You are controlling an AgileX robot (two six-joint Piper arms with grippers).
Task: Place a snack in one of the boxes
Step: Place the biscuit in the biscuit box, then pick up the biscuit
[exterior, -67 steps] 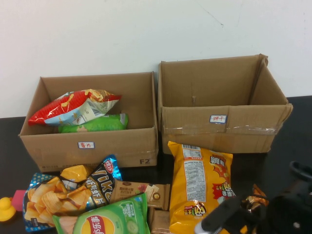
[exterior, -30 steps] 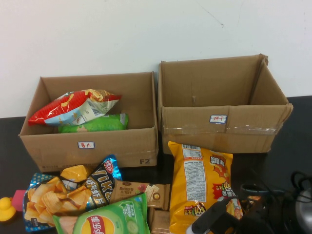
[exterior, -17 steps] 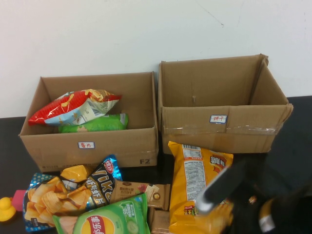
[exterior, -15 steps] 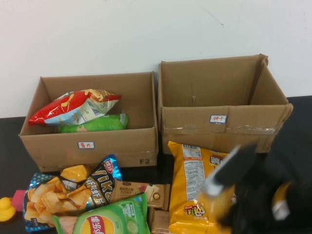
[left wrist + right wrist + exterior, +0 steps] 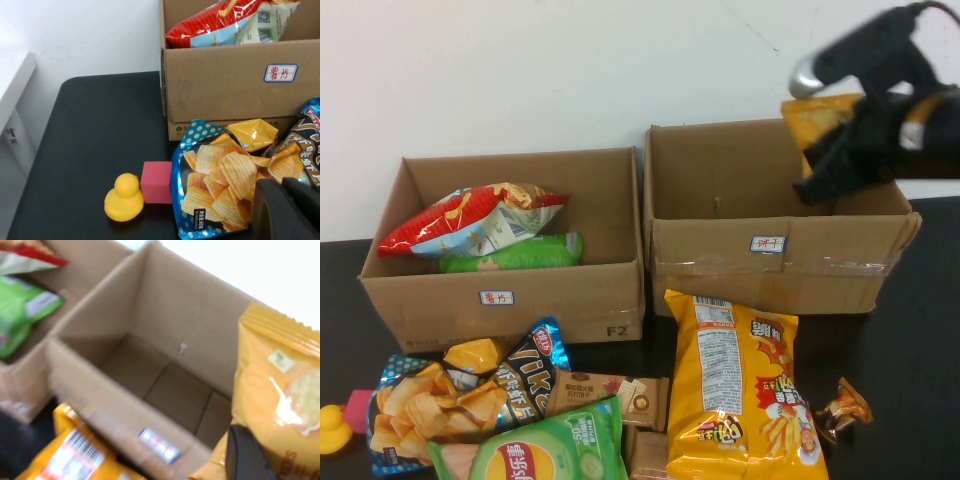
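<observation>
Two open cardboard boxes stand side by side along the far edge of the black worktop (image 5: pixel 920 330), their near walls each bearing a small handwritten label. The left box (image 5: pixel 520 300) holds a red and pale-blue chip bag (image 5: pixel 470 220) leaning on a green bag (image 5: pixel 525 252) that lies along its floor; only the red and pale-blue one shows again at the box's rim in the left wrist view. The right box (image 5: pixel 770 265) shows only bare cardboard inside, its floor flaps plain in the right wrist view. The right tool (image 5: pixel 840 140) hangs in the air above the far right corner of that box, clamped on an orange snack packet (image 5: pixel 815 118), which is held over the box opening and touches nothing else; in the right wrist view the packet (image 5: pixel 280 375) fills the side of the frame with one dark finger (image 5: pixel 245 455) pressed against it. The left tool (image 5: pixel 287 210) hangs in the air near the front left corner of the worktop, only its dark body showing, so I cannot tell how far it is open. Loose snacks lie along the near edge: a blue dotted chip bag (image 5: pixel 415 405), a green chip bag (image 5: pixel 535 450), a tall yellow bag (image 5: pixel 740 385) just in front of the right box, and a small wrapped sweet (image 5: pixel 842 408) to its right. A yellow rubber duck (image 5: pixel 124 197) touches a pink cube (image 5: pixel 156 182) beside the blue bag.
</observation>
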